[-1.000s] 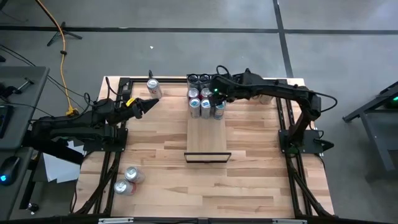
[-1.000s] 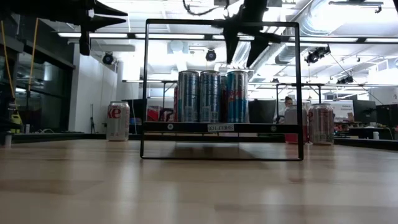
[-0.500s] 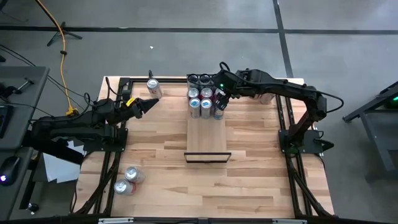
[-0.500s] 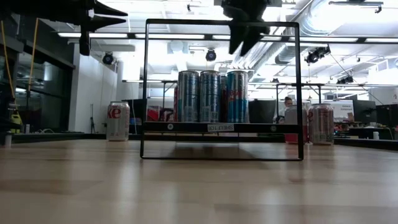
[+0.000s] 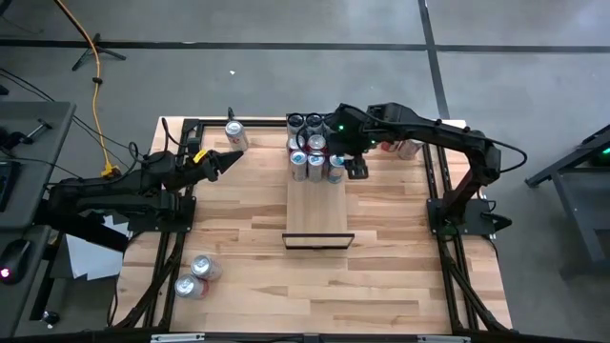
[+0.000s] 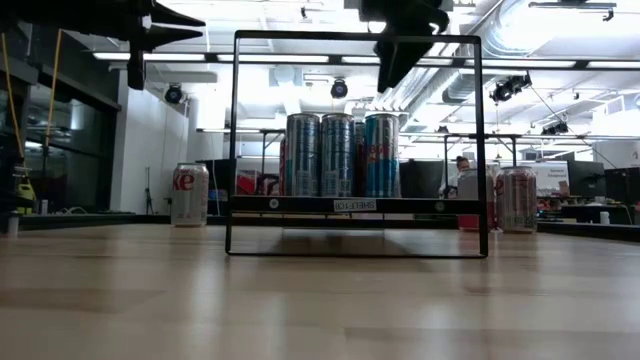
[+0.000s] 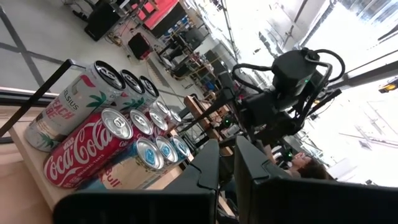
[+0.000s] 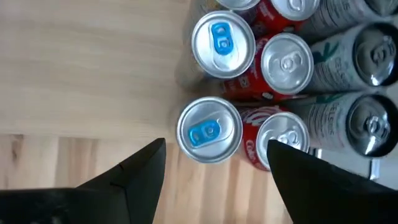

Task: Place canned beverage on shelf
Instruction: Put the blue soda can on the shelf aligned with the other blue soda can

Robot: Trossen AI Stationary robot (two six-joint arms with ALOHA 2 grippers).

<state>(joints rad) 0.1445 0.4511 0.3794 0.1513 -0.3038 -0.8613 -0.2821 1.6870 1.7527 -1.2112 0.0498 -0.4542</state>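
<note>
Shelf cans stand upright beneath right gripper, spread and empty over the blue-tabbed can; left gripper pressed together, well apart.

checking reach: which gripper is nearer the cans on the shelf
Right. The right gripper, open, hangs just above the cans at the shelf's right edge; the left gripper, shut, waits well off left.

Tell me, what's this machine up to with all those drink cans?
It is stocking cans on a pale wooden shelf. The right hand hangs open and empty above the cluster of cans at the shelf's far end. The left hand waits shut off to the side. A few loose cans lie elsewhere on the table.
</note>
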